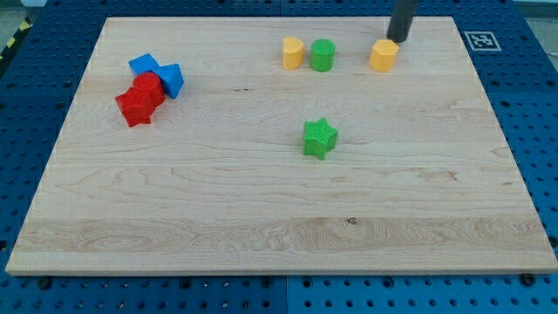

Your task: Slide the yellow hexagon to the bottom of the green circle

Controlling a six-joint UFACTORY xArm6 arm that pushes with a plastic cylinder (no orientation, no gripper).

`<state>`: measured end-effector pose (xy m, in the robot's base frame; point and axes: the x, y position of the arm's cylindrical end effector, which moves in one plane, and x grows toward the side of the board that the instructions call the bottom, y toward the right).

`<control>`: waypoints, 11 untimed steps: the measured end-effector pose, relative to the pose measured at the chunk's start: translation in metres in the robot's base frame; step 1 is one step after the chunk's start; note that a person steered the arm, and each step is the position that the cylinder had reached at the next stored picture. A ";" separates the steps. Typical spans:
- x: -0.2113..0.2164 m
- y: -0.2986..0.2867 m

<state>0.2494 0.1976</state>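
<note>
The yellow hexagon sits near the view's top, right of centre. The green circle stands about a block's width to its left, apart from it. My tip is at the board's top edge, just above and right of the yellow hexagon, touching or nearly touching it. Another yellow block, rounded on one side, stands just left of the green circle.
A green star lies near the board's middle. At the left, two blue blocks and two red blocks form a tight cluster. A fiducial marker is beyond the board's top right corner.
</note>
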 end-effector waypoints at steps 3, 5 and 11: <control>0.076 -0.017; 0.036 0.000; 0.069 -0.045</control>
<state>0.3188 0.1526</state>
